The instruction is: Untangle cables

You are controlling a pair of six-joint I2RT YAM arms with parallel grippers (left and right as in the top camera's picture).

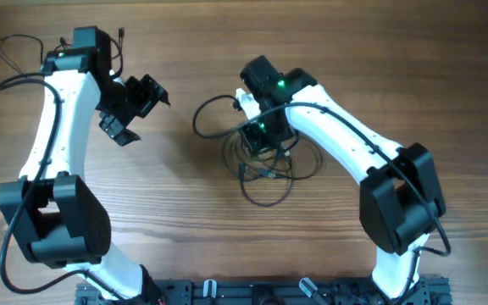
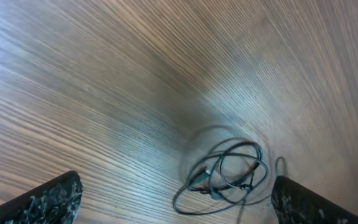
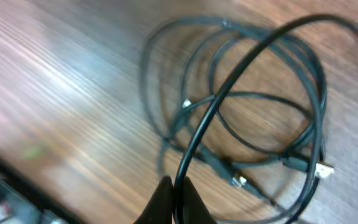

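my right gripper [image 3: 175,200] is clenched on one strand of the cables [image 3: 247,106] — the strand runs up out of the pinched fingertips and arcs across the rest of the coil. the bundle lies on the table [image 1: 185,220] near the middle, directly under that arm, with loops spread around the wrist. my left gripper [image 1: 130,103] hangs well apart to the left, jaws spread wide and nothing between them.

what worries me: the held strand seems to cross over and under several other loops, and the wrist view is too blurred for me to say which cord it belongs to. if i lift now, i expect the whole coil may come up with it, because nothing pins the rest down. a pull like that could cinch the crossings tighter instead of loosening them. the small plugs near the lower edge of the coil look likely to hook on a neighbouring loop — another way for the knot to lock. the cord is also slender and sits at the very tips, so it could slip out under tension.
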